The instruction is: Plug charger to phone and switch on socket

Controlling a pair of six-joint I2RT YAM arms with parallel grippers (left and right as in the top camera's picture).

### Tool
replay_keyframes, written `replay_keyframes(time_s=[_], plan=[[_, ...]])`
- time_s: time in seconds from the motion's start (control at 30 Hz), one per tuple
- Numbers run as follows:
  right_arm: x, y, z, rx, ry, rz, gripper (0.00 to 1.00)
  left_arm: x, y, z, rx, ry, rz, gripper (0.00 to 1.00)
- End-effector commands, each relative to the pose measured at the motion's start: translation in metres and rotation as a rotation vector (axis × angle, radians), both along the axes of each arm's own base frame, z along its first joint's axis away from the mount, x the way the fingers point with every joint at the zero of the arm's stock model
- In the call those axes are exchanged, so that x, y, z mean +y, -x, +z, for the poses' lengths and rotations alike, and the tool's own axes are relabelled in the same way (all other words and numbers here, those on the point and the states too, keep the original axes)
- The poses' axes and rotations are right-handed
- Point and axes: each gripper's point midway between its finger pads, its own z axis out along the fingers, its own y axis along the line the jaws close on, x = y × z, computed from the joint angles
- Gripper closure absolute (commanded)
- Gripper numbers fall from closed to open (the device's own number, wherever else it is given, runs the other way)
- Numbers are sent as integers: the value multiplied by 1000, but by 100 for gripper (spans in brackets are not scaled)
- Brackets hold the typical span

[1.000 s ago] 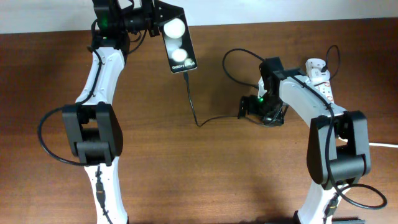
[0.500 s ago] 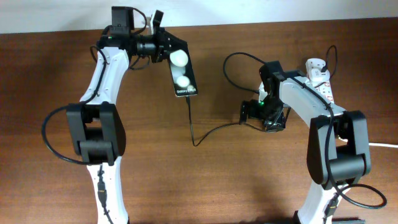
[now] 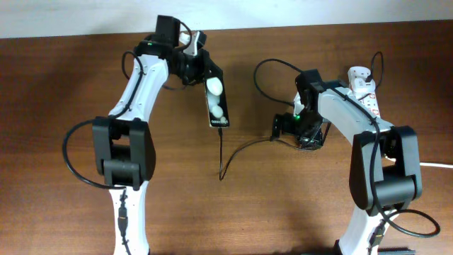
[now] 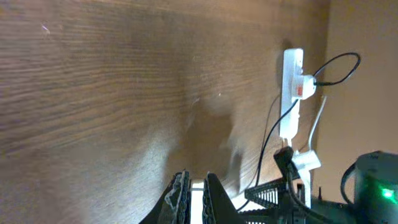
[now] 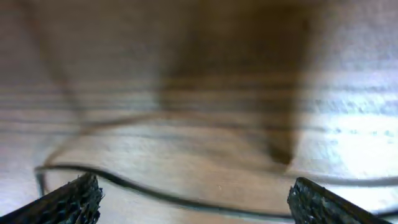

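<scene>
My left gripper [image 3: 203, 69] is shut on the top end of the phone [image 3: 216, 103] and holds it above the table, tilted but still face-up, with its two white spots showing. The left wrist view shows the jaws [image 4: 197, 182] closed on a thin bright edge. The charger cable [image 3: 221, 152] hangs from the phone's lower end, bends on the table and runs right under my right gripper [image 3: 297, 132]. That gripper is open, with the cable [image 5: 186, 200] lying between its fingers [image 5: 194, 199]. The cable loops back to the white adapter on the socket [image 3: 367, 92].
The socket's thick white cord [image 3: 440, 165] leaves at the right edge. In the left wrist view the power strip [image 4: 291, 93] with its plug adapter [image 4: 303, 87] lies far ahead. Bare brown table lies in front of both arms.
My left arm has carried the phone right and toward the table's middle and tilted it partway, still face-up. The cable's slack has shifted down. The right arm has barely moved.
</scene>
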Motion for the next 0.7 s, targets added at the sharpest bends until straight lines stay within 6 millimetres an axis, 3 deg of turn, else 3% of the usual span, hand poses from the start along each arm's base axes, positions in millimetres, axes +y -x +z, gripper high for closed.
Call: replay_keyframes(time_s=[0.0,0.2,0.27,0.4,0.5,0.6,0.67], plan=[[11,-10,5,-36,-58,-17,1,-9,5,-3,-9,-22,-23,100],[14,-31,7,-118,-75,-37,1,-7,18,-29,51,-59,-21,100],[27,-39,13,-150,-155,-37,1,-9,19,-29,52,-60,-24,100],[66,-65,48,-251,-419,-11,1,-25,24,-32,38,-78,-46,100],[80,-77,70,-310,-522,24,1,-34,30,-41,58,-103,-45,100],[91,-87,98,-355,-601,56,1,-42,35,-55,74,-106,-59,100],[98,-92,118,-381,-665,82,1,-42,36,-78,142,-108,-30,100]])
